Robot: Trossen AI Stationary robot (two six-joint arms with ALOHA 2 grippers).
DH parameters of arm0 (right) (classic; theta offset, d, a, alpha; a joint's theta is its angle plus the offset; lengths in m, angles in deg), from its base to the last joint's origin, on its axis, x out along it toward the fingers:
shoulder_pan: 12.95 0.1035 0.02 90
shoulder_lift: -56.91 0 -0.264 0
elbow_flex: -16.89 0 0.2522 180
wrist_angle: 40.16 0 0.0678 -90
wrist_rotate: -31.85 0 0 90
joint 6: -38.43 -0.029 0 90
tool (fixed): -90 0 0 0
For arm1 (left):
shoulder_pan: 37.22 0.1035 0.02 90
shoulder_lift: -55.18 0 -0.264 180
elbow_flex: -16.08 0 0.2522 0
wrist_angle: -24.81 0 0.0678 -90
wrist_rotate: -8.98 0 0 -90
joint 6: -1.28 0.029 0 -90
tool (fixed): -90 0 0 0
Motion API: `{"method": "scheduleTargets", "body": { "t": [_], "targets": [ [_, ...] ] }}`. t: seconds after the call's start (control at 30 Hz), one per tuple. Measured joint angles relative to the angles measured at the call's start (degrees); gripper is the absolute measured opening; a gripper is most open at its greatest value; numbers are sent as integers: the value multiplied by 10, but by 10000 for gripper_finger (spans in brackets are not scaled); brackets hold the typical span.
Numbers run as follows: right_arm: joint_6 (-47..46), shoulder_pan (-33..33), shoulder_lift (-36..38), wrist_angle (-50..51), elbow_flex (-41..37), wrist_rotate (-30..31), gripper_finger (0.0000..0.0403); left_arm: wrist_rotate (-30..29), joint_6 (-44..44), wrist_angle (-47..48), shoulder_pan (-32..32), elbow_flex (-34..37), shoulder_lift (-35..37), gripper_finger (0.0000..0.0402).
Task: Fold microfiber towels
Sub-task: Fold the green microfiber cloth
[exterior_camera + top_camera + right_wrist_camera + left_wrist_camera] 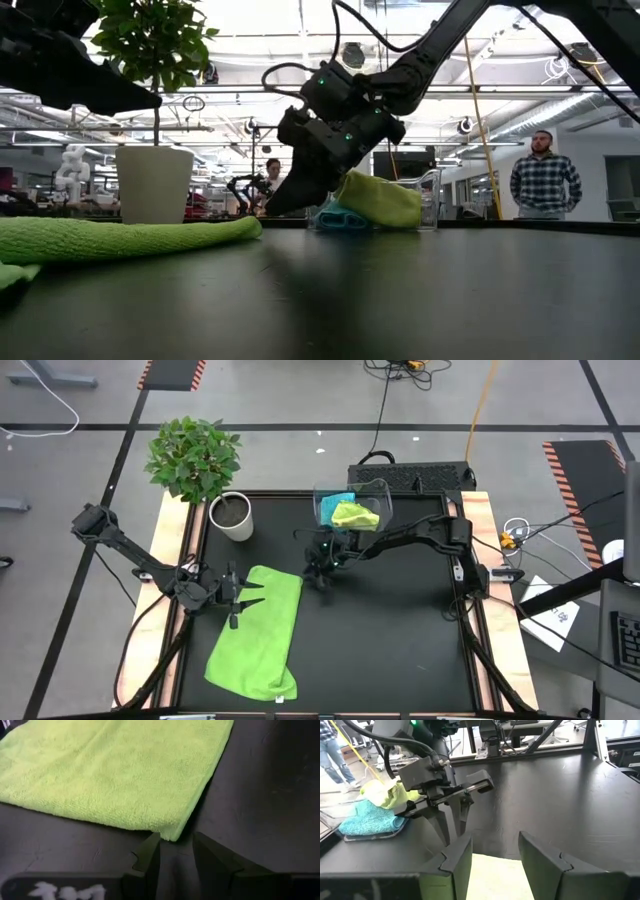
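With both jaws open and empty, the right gripper [176, 851] at the towel [258, 632] corner may pinch only fuzz — it slips out — while the left gripper [243, 603] hovers over the opposite edge.

— What did the arms look like?
— Both were dark, jointed links with black cables looped along them. The right tool [290, 195] carried small green lights on its boxy housing.
— And the left tool [240, 600]?
— Black, with two flat, angular fingers [457, 865].
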Motion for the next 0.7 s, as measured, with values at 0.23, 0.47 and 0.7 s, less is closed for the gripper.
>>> {"method": "scheduleTargets", "body": {
  "t": [0.23, 0.47, 0.7],
  "targets": [
    [-12, 5, -32, -25, 1, -15, 109, 0, -7, -3, 0, 0, 0, 163],
    [-12, 6, -52, -86, 1, -14, 109, 0, -14, -3, 0, 0, 0, 163],
    [-10, 17, -51, -123, 1, -15, 109, 1, -16, -3, 0, 0, 0, 163]
  ]
}}
